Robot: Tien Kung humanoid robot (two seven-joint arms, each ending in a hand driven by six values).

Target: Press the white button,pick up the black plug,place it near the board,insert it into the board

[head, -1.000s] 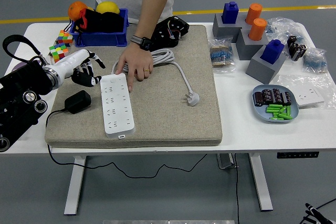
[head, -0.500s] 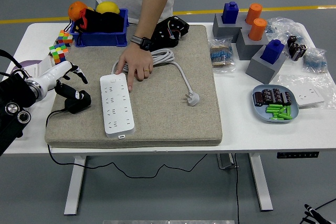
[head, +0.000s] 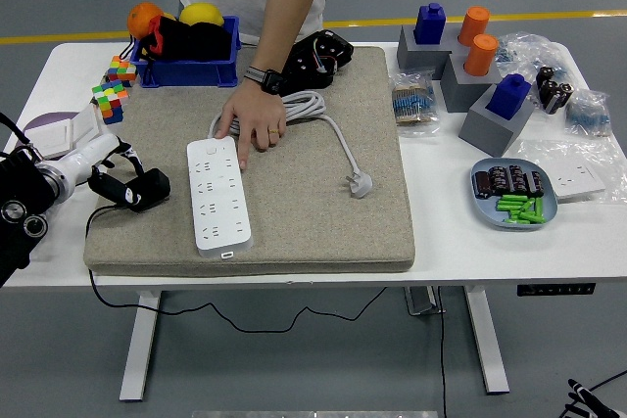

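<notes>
Left hand (head: 110,175) low at the table's left edge, fingers curled around the black plug (head: 144,189) on the grey mat (head: 323,212). White power strip (head: 217,193) lies just right of the plug toward the near edge; a person's hand (head: 254,121) presses its far end.

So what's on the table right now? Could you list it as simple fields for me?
surface: beige mat on the white table
power strip: white, lying on the mat
black plug: at the mat's left edge
left hand: fingers curled at the plug; full grasp unclear
right hand: just in view at the bottom-right corner
person's hand: resting on the strip's far end
white plug: loose on the mat
</notes>
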